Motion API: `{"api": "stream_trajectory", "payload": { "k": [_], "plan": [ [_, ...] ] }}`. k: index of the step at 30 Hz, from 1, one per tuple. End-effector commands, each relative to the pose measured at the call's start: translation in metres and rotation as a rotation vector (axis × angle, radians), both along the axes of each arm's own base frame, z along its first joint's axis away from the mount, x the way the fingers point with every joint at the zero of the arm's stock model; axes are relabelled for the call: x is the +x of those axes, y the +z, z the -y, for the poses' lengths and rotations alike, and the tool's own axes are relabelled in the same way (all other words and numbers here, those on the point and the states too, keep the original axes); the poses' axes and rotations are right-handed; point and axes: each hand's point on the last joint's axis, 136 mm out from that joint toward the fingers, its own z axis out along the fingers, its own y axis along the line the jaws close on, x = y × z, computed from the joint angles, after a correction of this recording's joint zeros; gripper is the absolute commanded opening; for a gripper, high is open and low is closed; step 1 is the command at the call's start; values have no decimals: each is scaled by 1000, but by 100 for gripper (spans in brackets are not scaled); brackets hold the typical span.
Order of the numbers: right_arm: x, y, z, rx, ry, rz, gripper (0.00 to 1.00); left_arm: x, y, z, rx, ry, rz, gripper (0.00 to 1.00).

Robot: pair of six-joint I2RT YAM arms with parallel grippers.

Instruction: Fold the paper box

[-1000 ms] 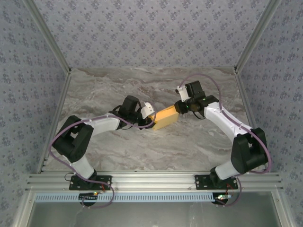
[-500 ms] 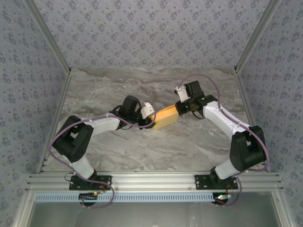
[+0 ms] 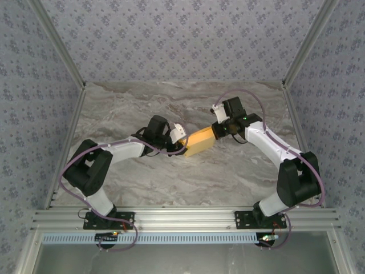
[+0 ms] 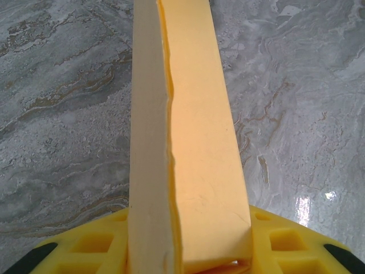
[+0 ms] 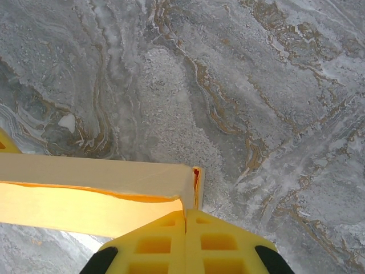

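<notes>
Paper box (image 3: pixel 198 141) spans between arms, above counter (image 3: pixel 171 177). Left end effector (image 4: pixel 188 257) clamps one end, jaws part-open. Right end effector (image 5: pixel 185 228) pinched closed on far-end flap. Anchor left grip; crease flap squarely along score.

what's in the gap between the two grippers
The paper box fills that gap: the left gripper holds one end and the right gripper meets the other. The top view shows it.

The paper box (image 4: pixel 194 142) (yellow-orange) in left hand (image 4: pixel 188 251) over marble table (image 4: pixel 63 114)
</notes>
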Motion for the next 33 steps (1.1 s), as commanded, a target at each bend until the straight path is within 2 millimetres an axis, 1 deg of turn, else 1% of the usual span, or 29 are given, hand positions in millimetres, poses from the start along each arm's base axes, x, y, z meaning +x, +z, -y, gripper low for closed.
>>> {"api": "stream_trajectory", "payload": {
  "k": [1,6,11,24,28,33],
  "plan": [
    [-1,12,0,7,-16,-5,0,-2,-19,-10,73,28,-49,23],
    [-2,12,0,14,-19,-21,0,-2,-20,-11,73,31,-50,23],
    [-1,2,3,7,-27,-42,0,-2,-20,-10,74,30,-49,23],
    [-13,-17,4,28,-46,-94,0,-1,-21,-10,78,31,-47,23],
    [-15,-11,1,71,-80,-102,0,-1,-21,-11,81,33,-46,23],
    [-9,10,-3,110,-94,-77,0,-1,-21,-11,82,33,-47,23]
  ]
}}
